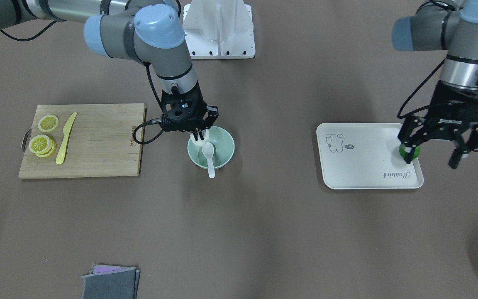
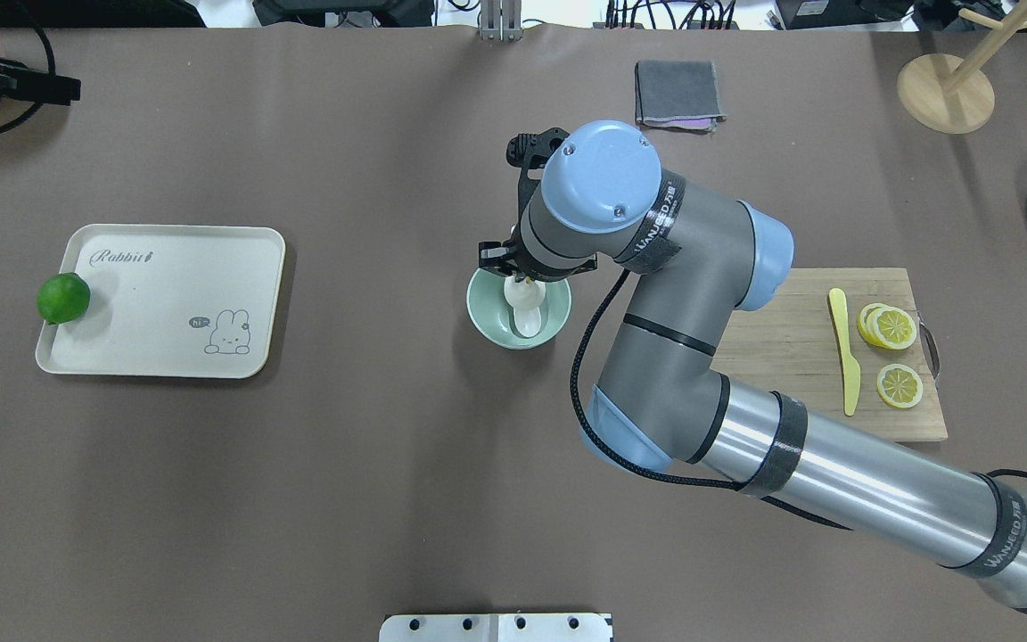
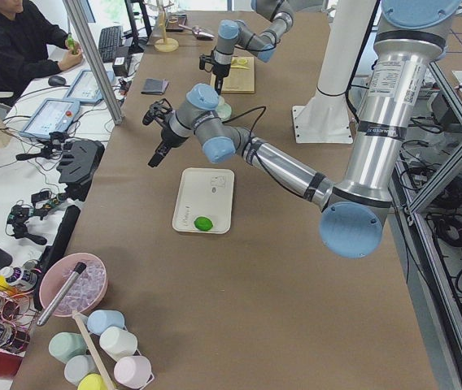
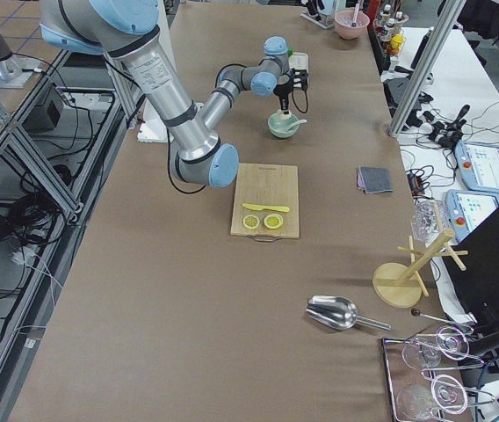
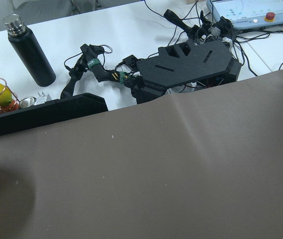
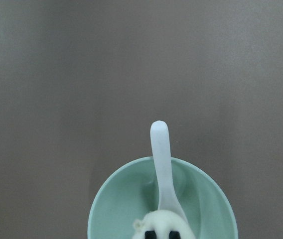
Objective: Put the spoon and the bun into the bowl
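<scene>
Bowl (image 1: pixel 227 143), round, pale mint green and smooth, stands in the middle of the brown table. Every place here is told from it, as the camera facing the robot sees things.

Well to the left of the bowl lies a wooden cutting board (image 1: pixel 98 141). It has round yellow lemon slices (image 1: pixel 48 123) and a yellow plastic knife (image 1: pixel 65 139) on it. A folded grey cloth (image 1: pixel 110 282) also lies to the left of the bowl, much nearer the camera.

The robot's right arm comes in from the top left, bends at the elbow, and points its wrist straight down over the bowl. Its right gripper (image 1: pixel 199 137) has both fingers squeezed on the small round white steamed bun (image 1: pixel 201 142). It holds the bun over the bowl, above the scoop of the spoon. I cannot tell if the bun touches anything under it.

The small shiny white soup spoon (image 1: pixel 210 160) lies inside the bowl, with its handle sticking out over the rim on the camera's side.

Well to the right of the bowl lies a flat cream tray (image 1: pixel 359 166) with a little animal drawn on it. A round green lime (image 1: pixel 414 150) sits on its right edge, about midway along.

The left arm is farthest from the bowl, with its wrist down, up in the air. Its left gripper (image 1: pixel 431 160) is spread wide with nothing between the fingers.
</scene>
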Robot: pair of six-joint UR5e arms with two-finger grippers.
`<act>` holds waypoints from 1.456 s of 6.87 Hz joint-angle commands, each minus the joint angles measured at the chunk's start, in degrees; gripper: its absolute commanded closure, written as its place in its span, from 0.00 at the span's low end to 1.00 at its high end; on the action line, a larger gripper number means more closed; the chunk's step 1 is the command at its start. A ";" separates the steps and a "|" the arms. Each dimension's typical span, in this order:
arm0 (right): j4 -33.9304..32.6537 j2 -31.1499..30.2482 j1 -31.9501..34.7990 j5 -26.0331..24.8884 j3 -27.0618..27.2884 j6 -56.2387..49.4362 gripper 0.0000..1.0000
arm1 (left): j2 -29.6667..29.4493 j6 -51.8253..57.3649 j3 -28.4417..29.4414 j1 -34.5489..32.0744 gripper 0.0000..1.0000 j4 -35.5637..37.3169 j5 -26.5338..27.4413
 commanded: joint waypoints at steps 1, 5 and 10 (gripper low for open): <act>0.42 0.32 -0.34 -0.23 0.34 1.13 0.00 | 0.22 0.53 0.19 -1.05 0.02 0.04 -1.64; -9.48 -15.08 6.39 -0.75 19.35 -12.75 0.00 | 0.14 1.57 2.82 -4.64 0.02 0.74 -2.69; -12.13 -42.44 38.34 19.14 25.66 -42.89 0.00 | 7.92 29.27 5.21 -25.92 0.02 19.55 -18.77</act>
